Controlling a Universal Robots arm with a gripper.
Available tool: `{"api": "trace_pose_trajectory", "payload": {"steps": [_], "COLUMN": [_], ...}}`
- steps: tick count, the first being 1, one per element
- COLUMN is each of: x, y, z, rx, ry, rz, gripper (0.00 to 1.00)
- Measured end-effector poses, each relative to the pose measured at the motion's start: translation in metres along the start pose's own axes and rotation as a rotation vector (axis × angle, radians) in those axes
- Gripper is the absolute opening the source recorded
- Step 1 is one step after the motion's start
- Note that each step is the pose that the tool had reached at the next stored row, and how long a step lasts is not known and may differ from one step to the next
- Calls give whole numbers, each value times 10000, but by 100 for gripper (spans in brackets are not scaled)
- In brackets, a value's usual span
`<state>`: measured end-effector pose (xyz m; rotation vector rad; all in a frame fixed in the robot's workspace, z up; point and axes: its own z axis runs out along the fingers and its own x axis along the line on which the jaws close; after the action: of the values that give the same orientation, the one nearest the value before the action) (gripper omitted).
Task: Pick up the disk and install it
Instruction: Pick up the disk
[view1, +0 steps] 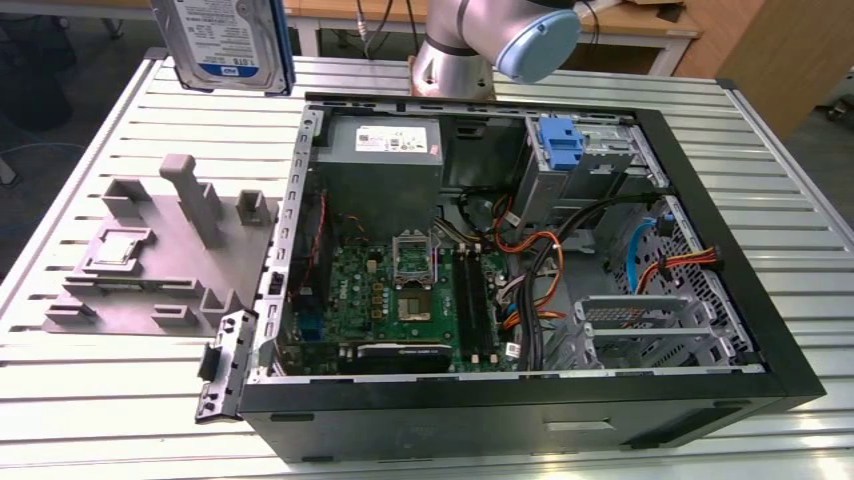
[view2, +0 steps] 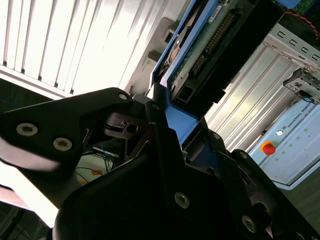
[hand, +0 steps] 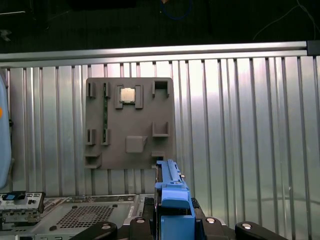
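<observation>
Disk (view1: 220, 45) is off the table (view1: 107, 400), held in the air at the exterior view's upper left with its label facing that camera. Gripper (view2: 162, 127) jaws are clamped on the blue bracket's end, as seen in both wrist views, and the long axis runs straight out from the jaws. Open case (view1: 747, 330) sits lower, toward the exterior view's right, well apart. Grey fixture tray (view1: 134, 260) lies below the disk, and the room around it looks free.
</observation>
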<state>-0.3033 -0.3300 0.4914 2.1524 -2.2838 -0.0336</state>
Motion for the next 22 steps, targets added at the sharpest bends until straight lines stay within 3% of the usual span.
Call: {"api": "trace_pose_trajectory", "payload": {"steps": [22], "x": [-3], "y": [-45], "z": [0], "rx": [0], "ry": [0], "rz": [0], "gripper": [36]}}
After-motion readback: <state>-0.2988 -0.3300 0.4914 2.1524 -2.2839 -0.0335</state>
